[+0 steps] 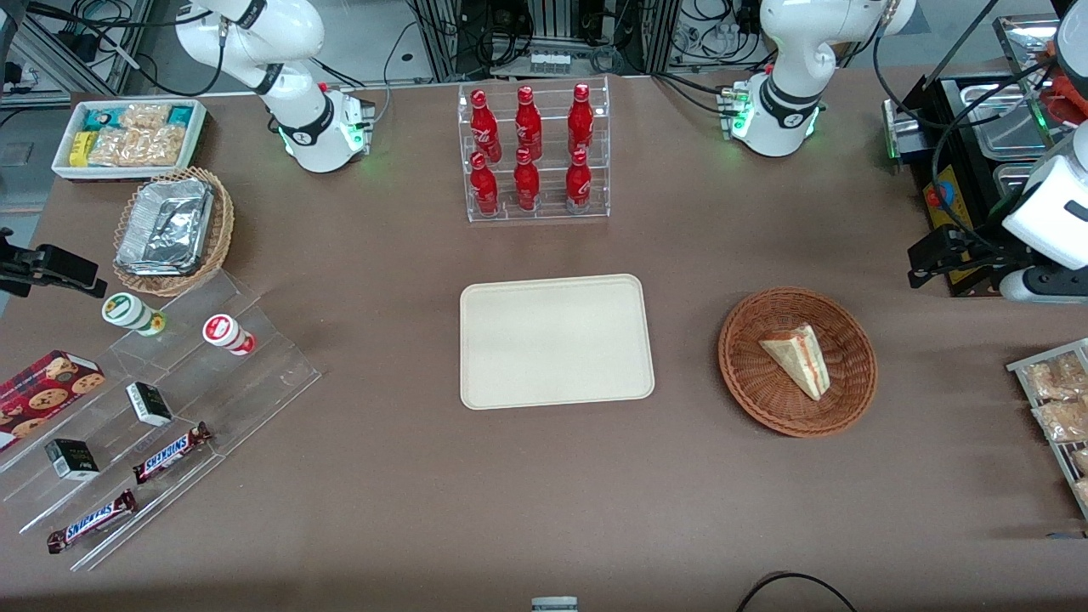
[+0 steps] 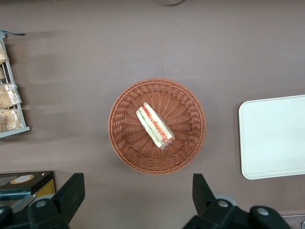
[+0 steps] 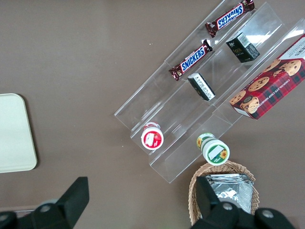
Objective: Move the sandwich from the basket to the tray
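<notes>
We see the sandwich (image 1: 799, 359) lying on its side in the round reddish-brown basket (image 1: 748, 374), its red, orange and green layers plain in the left wrist view (image 2: 154, 125), and nothing rests on it or crowds it. The cream tray (image 1: 557, 342) sits bare on the brown table (image 1: 544, 493) beside the basket, toward the parked arm's end, with an open strip of table between the two. Farther from the front camera than the tray stands a clear rack of red bottles (image 1: 534, 153). Near the basket, toward the working arm's end of the table, a wire rack of packaged snacks (image 1: 1058, 399) lies at the edge, and a black appliance (image 1: 952, 170) stands farther from the camera. The foil-filled tan basket (image 1: 170, 229) and the clear stepped display with candy bars (image 1: 144, 459) lie side by side at the parked arm's end. We find the gripper (image 2: 136, 191) held high above the table, looking straight down at the basket, its two dark fingers (image 2: 71, 193) spread wide with nothing between them.
</notes>
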